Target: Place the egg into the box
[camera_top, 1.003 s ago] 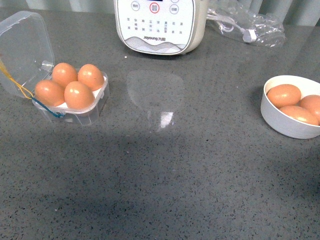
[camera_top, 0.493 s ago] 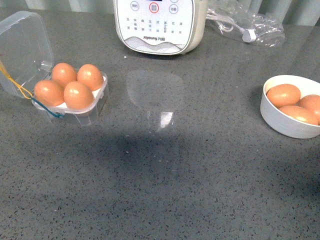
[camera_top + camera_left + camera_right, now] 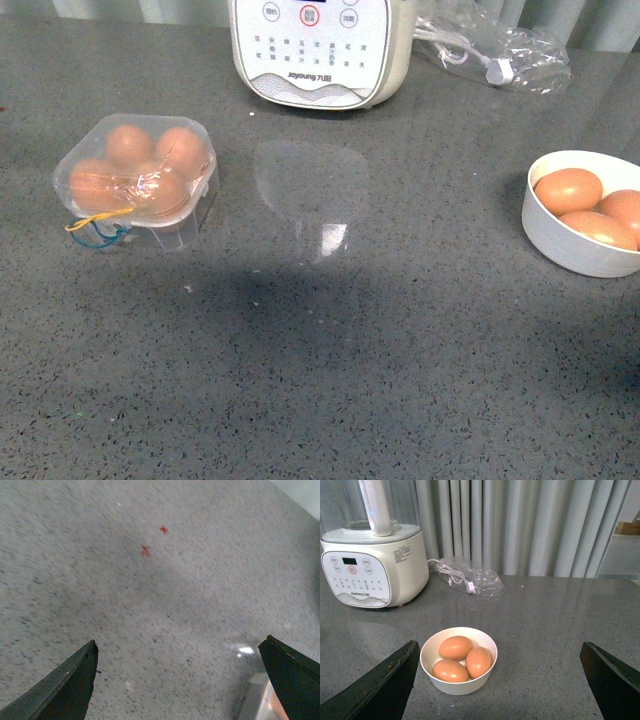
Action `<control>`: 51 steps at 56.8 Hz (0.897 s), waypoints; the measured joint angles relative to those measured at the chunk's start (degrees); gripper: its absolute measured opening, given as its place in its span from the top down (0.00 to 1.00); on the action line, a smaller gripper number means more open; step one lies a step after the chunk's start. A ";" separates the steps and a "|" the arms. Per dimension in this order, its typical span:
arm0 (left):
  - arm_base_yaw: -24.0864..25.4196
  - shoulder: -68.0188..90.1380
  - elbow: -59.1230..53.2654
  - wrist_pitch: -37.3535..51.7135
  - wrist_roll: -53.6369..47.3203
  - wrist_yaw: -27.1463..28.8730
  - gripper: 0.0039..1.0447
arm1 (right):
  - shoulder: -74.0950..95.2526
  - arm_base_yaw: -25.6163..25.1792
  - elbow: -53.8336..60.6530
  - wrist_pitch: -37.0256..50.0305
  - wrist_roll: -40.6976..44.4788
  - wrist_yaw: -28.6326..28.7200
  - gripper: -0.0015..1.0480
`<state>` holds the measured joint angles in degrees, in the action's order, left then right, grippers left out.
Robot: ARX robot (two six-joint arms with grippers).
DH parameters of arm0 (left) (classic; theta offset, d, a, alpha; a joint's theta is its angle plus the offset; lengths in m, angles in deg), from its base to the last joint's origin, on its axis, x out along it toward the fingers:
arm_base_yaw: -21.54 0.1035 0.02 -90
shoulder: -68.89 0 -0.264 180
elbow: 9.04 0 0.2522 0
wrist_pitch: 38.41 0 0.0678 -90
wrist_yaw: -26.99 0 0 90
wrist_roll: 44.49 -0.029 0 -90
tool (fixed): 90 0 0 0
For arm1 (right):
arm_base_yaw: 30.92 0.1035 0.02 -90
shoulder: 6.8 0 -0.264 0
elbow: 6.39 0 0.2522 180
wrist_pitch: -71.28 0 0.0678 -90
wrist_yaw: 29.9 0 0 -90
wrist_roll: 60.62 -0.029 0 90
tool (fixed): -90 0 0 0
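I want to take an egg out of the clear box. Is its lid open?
No, the box has its clear lid folded down over the eggs inside.

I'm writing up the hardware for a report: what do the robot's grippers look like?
The wrist views show them best. The left gripper has two dark, nearly black fingers, tapering to blunt points. The right gripper has the same dark wedge-shaped fingers, edges slightly scuffed. No cables, markings or arm links are visible; the front view shows only a dark bit of the right gripper.
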<state>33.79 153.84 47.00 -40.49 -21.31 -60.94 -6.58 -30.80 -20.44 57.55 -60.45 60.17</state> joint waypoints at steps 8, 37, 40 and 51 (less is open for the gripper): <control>1.66 -3.78 -3.98 6.43 -2.97 7.43 0.07 | 0.00 0.00 0.02 0.00 0.00 0.00 0.07; -3.67 -18.27 -30.21 42.27 -22.14 -10.45 0.86 | 0.00 -0.04 0.02 0.00 0.00 0.04 0.07; -4.22 -20.22 -31.63 41.55 -22.23 -9.40 0.95 | 0.00 -0.04 0.02 0.00 0.00 0.04 0.07; -6.95 -29.35 -36.22 37.16 -22.71 -7.34 0.97 | 0.00 -0.04 0.02 0.00 0.00 0.00 0.07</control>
<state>26.84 124.49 10.79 -3.33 -44.02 -68.29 -6.58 -30.84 -20.42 57.55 -60.45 60.17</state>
